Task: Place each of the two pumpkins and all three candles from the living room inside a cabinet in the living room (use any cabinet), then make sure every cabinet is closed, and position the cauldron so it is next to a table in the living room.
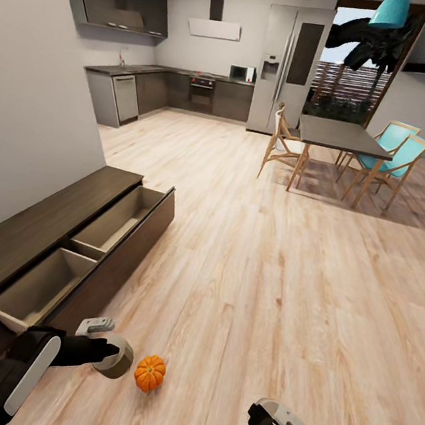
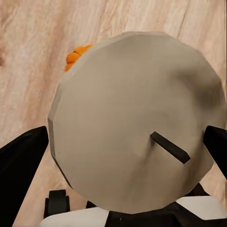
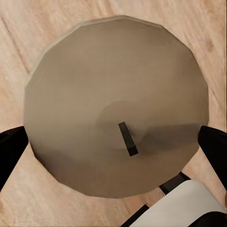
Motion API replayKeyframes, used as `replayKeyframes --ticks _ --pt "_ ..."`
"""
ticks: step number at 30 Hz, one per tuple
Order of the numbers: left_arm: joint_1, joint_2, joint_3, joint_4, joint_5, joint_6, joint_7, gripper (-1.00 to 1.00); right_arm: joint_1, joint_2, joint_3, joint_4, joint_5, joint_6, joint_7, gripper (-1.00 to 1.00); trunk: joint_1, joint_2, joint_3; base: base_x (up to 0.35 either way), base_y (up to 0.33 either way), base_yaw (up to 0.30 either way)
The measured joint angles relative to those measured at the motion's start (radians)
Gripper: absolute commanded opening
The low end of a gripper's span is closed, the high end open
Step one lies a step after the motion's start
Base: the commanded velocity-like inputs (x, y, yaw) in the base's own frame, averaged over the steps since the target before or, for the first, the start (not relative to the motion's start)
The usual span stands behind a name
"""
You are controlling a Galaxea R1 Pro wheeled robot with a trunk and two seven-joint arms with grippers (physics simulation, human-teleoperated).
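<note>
Gripping one candle (image 1: 116, 357) between its black fingers, the left gripper (image 1: 106, 350) is hovering low over the wood floor (image 1: 283, 283), just left of a pumpkin (image 1: 150, 373). The right gripper (image 3: 113, 142) is clamping another candle (image 3: 116, 111) likewise. Left of both, the cabinet (image 1: 66, 246) is standing with its drawers pulled open.

L arm (image 1: 15, 367) low, reaching fwd | left gripper (image 1: 111, 354) closed on candle (image 1: 117, 359) | right gripper (image 3: 113, 142) fingers clamp 2nd candle (image 3: 116, 109)
</note>
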Motion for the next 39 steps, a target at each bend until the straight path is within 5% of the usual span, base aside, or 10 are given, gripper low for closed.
replayKeyframes --ticks 14,19,26,32,39 --pt "0.000 0.000 0.000 0.000 0.001 -0.001 0.000 -1.00 0.000 0.003 -0.031 0.101 -0.002 -0.002 0.010 -1.00 0.000 0.000 0.007 0.174 -0.242 -0.066" --pt "0.000 0.000 0.000 0.000 0.001 -0.001 0.000 -1.00 0.000 0.001 -0.030 0.154 0.002 -0.003 0.102 -1.00 0.000 0.000 0.007 0.155 -0.256 0.000" --pt "0.000 0.000 0.000 0.000 0.005 0.000 -0.001 -1.00 0.000 0.000 -0.034 0.162 0.003 -0.017 0.128 -1.00 0.000 0.000 0.007 0.019 -0.169 0.000" --pt "0.000 0.000 0.000 0.000 0.004 0.000 -0.002 -1.00 0.000 0.008 -0.117 0.163 0.000 -0.013 0.132 -1.00 0.000 0.000 0.008 0.001 -0.013 -0.110" --pt "0.000 0.000 0.001 0.000 0.003 0.000 -0.003 -1.00 0.000 0.006 -0.131 0.163 -0.002 -0.013 0.133 -1.00 0.000 0.000 0.011 0.000 -0.001 -0.264"
